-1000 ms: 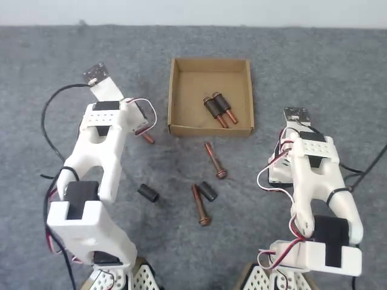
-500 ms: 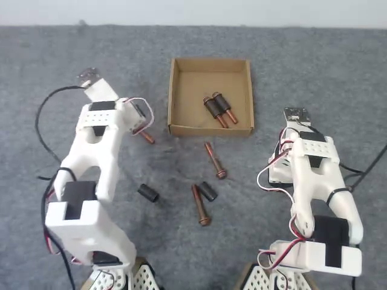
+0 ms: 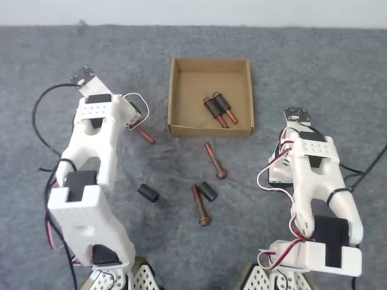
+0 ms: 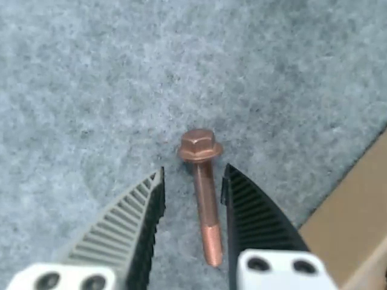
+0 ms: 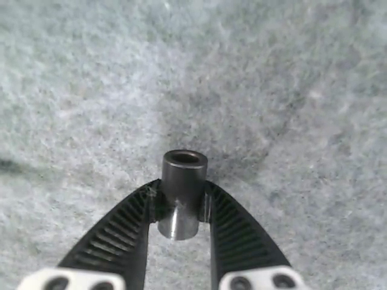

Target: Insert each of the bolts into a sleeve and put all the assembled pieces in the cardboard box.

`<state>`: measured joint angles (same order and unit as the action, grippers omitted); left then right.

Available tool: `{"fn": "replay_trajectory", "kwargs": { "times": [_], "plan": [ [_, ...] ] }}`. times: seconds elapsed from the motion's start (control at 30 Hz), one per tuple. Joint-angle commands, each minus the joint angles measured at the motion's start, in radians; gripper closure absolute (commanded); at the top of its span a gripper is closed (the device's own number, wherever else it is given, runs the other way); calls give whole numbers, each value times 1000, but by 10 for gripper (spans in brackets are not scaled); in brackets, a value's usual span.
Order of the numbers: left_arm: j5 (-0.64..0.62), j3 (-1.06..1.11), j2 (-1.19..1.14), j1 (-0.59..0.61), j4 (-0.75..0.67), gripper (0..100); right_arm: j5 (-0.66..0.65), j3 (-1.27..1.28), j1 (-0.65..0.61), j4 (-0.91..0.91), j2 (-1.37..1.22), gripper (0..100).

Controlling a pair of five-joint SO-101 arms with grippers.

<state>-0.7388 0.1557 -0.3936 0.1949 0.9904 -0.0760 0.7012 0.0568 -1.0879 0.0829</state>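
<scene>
A copper bolt (image 4: 203, 194) lies on the grey carpet between the fingers of my left gripper (image 4: 192, 188), which stands open around it. In the high view this bolt (image 3: 144, 134) is just left of the cardboard box (image 3: 178, 96). My right gripper (image 5: 181, 193) is shut on a dark sleeve (image 5: 182, 184), held upright with its hole up, low over the carpet. Two assembled pieces (image 3: 219, 110) lie in the box. Two more bolts (image 3: 214, 160) (image 3: 201, 205) and two black sleeves (image 3: 147, 193) (image 3: 208, 191) lie loose below the box.
The box's cardboard wall (image 4: 357, 238) is close beside my left gripper. My right arm (image 3: 311, 163) stands to the right of the box. Cables loop at the left arm's outer side (image 3: 45, 118). Open carpet lies behind the box.
The left arm has swung a little to the left and back, so more of the bolt beside the box shows. The right arm has not moved.
</scene>
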Motion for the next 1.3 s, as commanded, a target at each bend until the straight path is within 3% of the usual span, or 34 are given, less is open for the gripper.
{"fn": "replay_trajectory", "kwargs": {
  "times": [0.0,0.4,0.53,0.73,0.97,1.27],
  "plan": [
    [-14,-82,-28,6,15,848,-18,-8,5,15,47,991],
    [-12,-216,-152,8,106,855,-55,-8,5,15,47,991],
    [-11,-219,-152,6,117,990,-57,-8,5,13,47,991],
    [0,-216,-152,5,118,991,-58,-8,5,13,47,991],
    [213,-236,-115,-44,222,991,-55,-8,5,15,47,991],
    [511,-236,-84,-29,222,991,-57,-8,5,15,47,991]
  ]
}}
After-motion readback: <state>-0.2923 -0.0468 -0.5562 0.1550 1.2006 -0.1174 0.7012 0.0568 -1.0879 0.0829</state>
